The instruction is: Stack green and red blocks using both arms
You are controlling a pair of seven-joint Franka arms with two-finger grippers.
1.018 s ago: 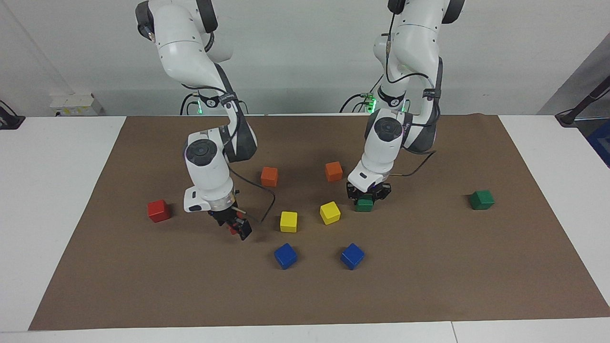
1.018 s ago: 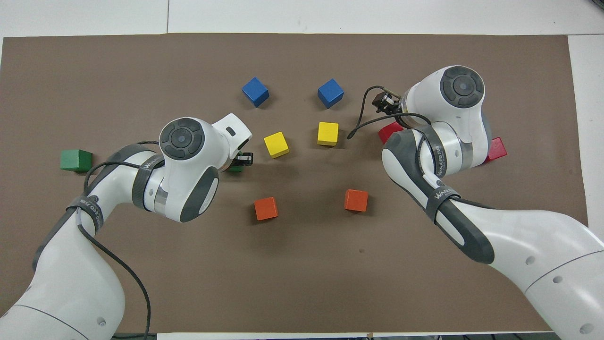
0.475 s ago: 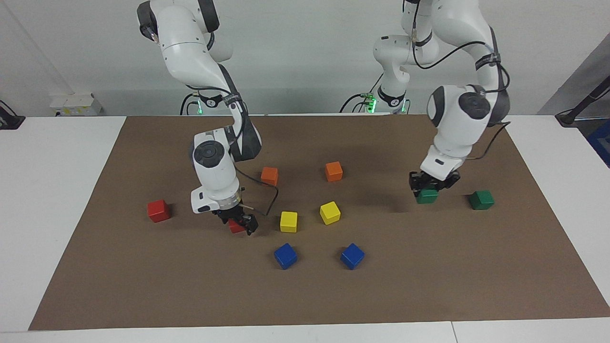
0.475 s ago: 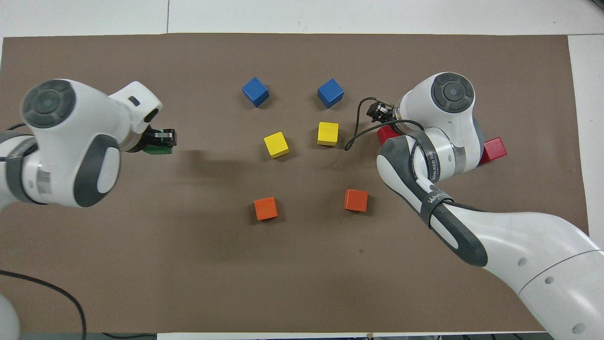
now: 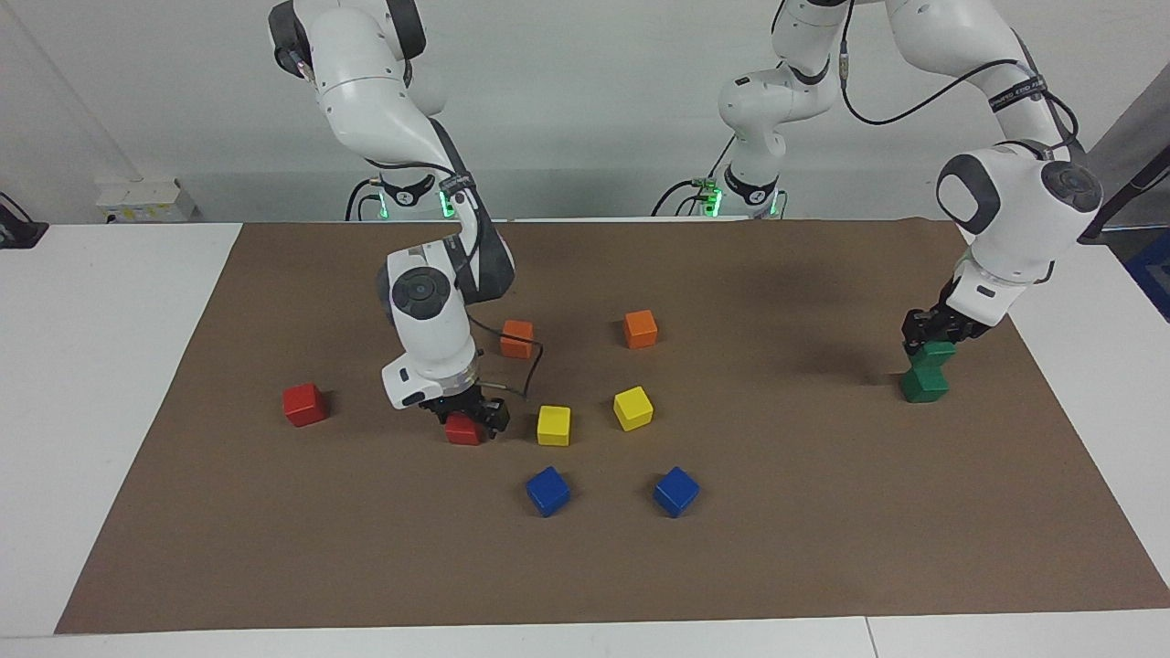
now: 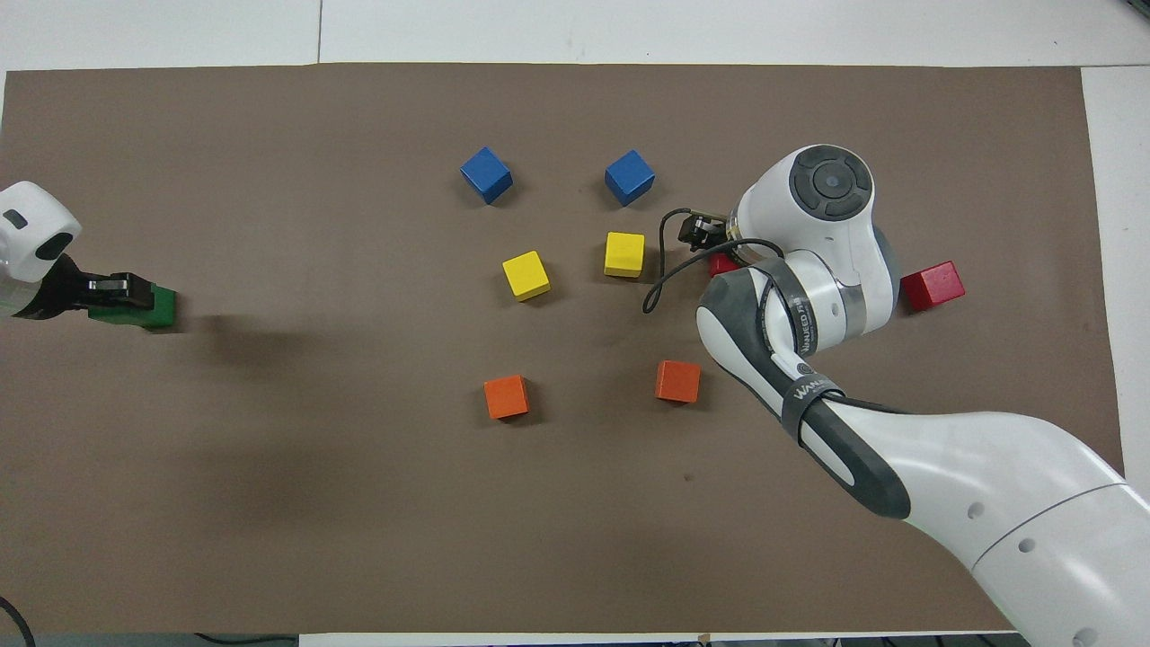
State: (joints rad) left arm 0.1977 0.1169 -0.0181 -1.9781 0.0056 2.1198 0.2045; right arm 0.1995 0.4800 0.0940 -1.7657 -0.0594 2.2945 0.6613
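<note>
My left gripper [image 5: 930, 345] is shut on a dark green cube [image 5: 936, 356] and holds it on or just above the second green cube [image 5: 923, 387], a little off-centre, near the left arm's end of the mat. In the overhead view the green cubes [image 6: 148, 310] show under the left gripper [image 6: 121, 289]. My right gripper [image 5: 468, 419] is open around a red cube [image 5: 462, 431], low at the mat beside a yellow cube. The arm hides most of that red cube [image 6: 720, 264] in the overhead view. The other red cube [image 5: 303, 404] lies toward the right arm's end.
Two orange cubes [image 5: 516, 338] [image 5: 640, 328], two yellow cubes [image 5: 553, 425] [image 5: 632, 408] and two blue cubes [image 5: 547, 491] [image 5: 675, 491] lie in the middle of the brown mat [image 5: 823, 548]. The yellow cube by the right gripper is about a cube's width from it.
My left gripper lifted the green cube and carried it toward the left arm's end, over the other green cube. My right gripper shifted slightly toward the yellow cube and lowered around the red cube.
</note>
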